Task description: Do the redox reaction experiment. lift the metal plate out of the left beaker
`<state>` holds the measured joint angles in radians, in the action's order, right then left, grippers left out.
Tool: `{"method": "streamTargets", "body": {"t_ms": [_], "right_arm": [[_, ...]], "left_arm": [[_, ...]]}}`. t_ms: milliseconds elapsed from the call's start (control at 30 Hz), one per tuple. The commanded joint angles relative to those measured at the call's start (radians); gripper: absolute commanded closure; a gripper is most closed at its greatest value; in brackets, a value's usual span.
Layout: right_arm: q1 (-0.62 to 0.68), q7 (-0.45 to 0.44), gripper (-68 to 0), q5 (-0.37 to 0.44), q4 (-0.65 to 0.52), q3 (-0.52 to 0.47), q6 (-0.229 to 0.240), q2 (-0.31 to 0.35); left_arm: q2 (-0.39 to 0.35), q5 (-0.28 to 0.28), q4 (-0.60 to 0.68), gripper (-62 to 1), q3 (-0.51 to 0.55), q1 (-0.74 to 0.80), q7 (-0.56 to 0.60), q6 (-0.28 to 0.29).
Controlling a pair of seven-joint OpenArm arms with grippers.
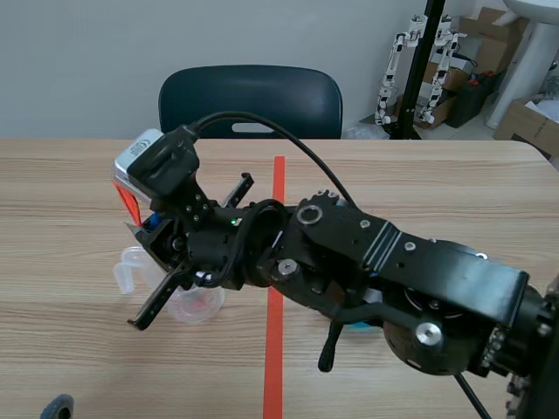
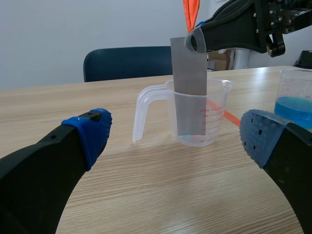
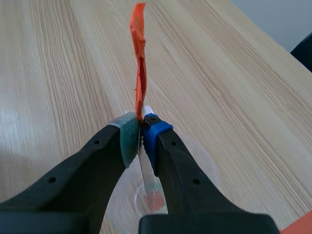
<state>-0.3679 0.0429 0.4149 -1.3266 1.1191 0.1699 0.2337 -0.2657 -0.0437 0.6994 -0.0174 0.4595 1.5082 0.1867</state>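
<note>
– Grey metal plate (image 2: 189, 83): where does it stand?
– Upright in the clear beaker (image 2: 195, 117). Its lower part is inside the walls and its upper part rises above the rim. The lower edge is near the beaker's floor; whether it touches, I cannot tell.
– What has hold of it?
– The right gripper (image 3: 142, 129). Its arm comes in from the right and reaches past the middle of the table (image 2: 146, 195). The two pads are pressed onto the plate's top edge, one on each face, with the thin sheet pinched between them. An orange strip (image 3: 139, 63) sticks up from the plate just above the pads.
– And the other arm?
– The left gripper (image 2: 175, 136) is low over the table, fingers spread wide, blue pads well apart, nothing between them. The clear beaker is ahead of it, handle on the side of its left finger.
– Anything else nearby?
– A blue-liquid beaker (image 2: 295, 100) stands beside the clear one, not touching it. An orange-red tape line (image 1: 275, 349) runs along the table between them, and a dark chair (image 1: 249, 100) is at the far edge
</note>
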Motion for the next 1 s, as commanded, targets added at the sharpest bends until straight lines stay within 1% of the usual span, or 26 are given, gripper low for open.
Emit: {"method": "streamTargets", "body": {"t_ms": [0,100,200,367,467,667,700,733,767,833,967], "right_arm": [[-0.017,-0.004,-0.4,0.036,-0.023,-0.013,0.022,0.008],[-0.017,-0.005,-0.4,0.062,-0.041,-0.033,0.064,0.024],[-0.017,-0.005,-0.4,0.065,-0.072,-0.056,0.084,0.043],[-0.017,0.000,-0.4,0.069,-0.148,-0.095,0.090,0.075],[-0.017,0.025,-0.4,0.071,-0.201,-0.122,0.090,0.089],[-0.019,0.134,-0.4,0.126,-0.303,-0.185,0.096,0.093],[-0.023,0.156,-0.4,0.140,-0.318,-0.193,0.108,0.093],[-0.029,0.184,-0.4,0.158,-0.334,-0.201,0.121,0.093],[-0.034,0.213,-0.4,0.177,-0.350,-0.209,0.124,0.093],[-0.048,0.267,-0.4,0.219,-0.378,-0.222,0.123,0.093],[-0.069,0.349,-0.4,0.296,-0.426,-0.261,0.127,0.093]], "left_arm": [[0.002,0.008,0.006,-55.1,0.007,0.003,0.046,0.003],[0.002,0.008,0.006,-55.1,0.007,0.003,0.046,0.003],[0.002,0.008,0.006,-55.1,0.007,0.003,0.046,0.003],[0.002,0.008,0.006,-55.1,0.007,0.003,0.046,0.003],[0.002,0.008,0.006,-55.1,0.007,0.003,0.046,0.003],[0.002,0.008,0.006,-55.1,0.007,0.003,0.046,0.003],[0.002,0.008,0.006,-55.1,0.007,0.003,0.046,0.003],[0.002,0.008,0.006,-55.1,0.007,0.003,0.046,0.003],[0.002,0.008,0.006,-55.1,0.007,0.003,0.046,0.003],[0.002,0.008,0.006,-55.1,0.007,0.003,0.046,0.003],[0.002,0.008,0.006,-55.1,0.007,0.003,0.046,0.003]]}}
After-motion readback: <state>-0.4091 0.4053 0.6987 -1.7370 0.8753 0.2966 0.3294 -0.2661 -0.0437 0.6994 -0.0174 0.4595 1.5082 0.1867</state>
